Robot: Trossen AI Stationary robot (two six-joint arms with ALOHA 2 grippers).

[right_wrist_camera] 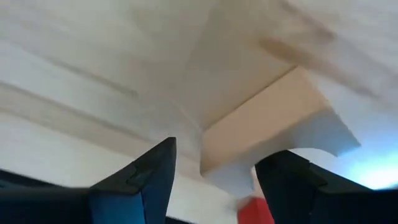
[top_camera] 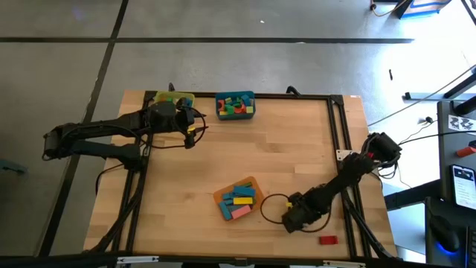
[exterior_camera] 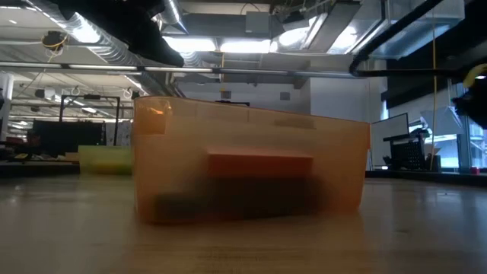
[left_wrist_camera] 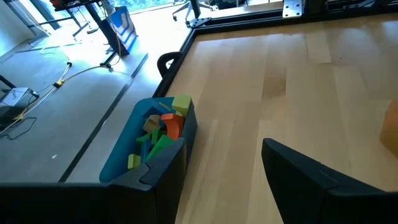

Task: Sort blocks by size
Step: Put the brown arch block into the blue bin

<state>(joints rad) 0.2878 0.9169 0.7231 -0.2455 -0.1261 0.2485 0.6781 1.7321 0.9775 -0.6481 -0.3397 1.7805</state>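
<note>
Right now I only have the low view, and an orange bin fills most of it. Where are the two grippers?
Observer: The right gripper hangs low over the table just right of that orange bin, fingers apart and empty.
Operator: And the left one?
Observer: The left gripper is at the far side, open, beside the yellow bin, with the teal bin of mixed blocks ahead of it.
Operator: Anything loose on the table?
Observer: One red block lies on the bare wood at the near right corner, apart from the right gripper.
</note>
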